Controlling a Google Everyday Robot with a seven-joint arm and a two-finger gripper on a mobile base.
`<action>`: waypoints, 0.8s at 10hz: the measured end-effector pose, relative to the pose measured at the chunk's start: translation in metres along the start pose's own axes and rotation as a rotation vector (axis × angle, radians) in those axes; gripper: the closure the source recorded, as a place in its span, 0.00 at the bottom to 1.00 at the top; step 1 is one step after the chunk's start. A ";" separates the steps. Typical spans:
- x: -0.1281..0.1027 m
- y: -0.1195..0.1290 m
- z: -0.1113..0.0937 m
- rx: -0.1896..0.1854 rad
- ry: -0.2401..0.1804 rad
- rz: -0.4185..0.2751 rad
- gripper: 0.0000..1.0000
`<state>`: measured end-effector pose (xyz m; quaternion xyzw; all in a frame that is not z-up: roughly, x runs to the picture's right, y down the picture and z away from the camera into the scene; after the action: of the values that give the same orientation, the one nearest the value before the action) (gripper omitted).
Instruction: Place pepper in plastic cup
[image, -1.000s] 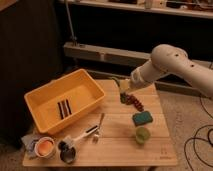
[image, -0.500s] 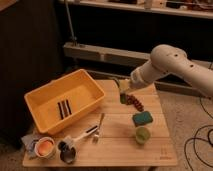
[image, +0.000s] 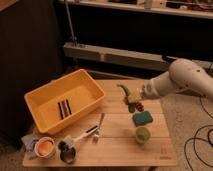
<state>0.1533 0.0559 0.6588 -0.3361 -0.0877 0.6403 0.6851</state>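
My gripper (image: 133, 104) hangs over the right half of the wooden table (image: 115, 145), at the end of the white arm (image: 182, 82) that comes in from the right. It is shut on the pepper (image: 125, 90), a dark green curved pod that sticks out up and to the left of the fingers. The plastic cup (image: 142, 135), translucent yellow-green, stands upright near the table's front right, below and slightly right of the gripper. A green sponge (image: 143, 118) lies between the gripper and the cup.
A yellow bin (image: 37, 107) with dark sticks (image: 64, 107) in it takes up the table's left. At the front left stand a white cup with an orange inside (image: 45, 147) and a dark metal cup (image: 67, 154). Cutlery (image: 98, 128) lies mid-table. Cables run across the floor at right.
The gripper has shifted slightly right and down with the pepper, nearer the sponge. Nothing else has moved.
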 end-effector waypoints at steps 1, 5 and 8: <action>0.013 -0.007 -0.004 0.000 0.002 0.009 1.00; 0.078 -0.038 -0.019 0.003 0.008 0.067 1.00; 0.106 -0.048 -0.002 -0.034 0.011 0.069 1.00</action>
<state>0.2114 0.1564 0.6523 -0.3539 -0.0831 0.6603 0.6571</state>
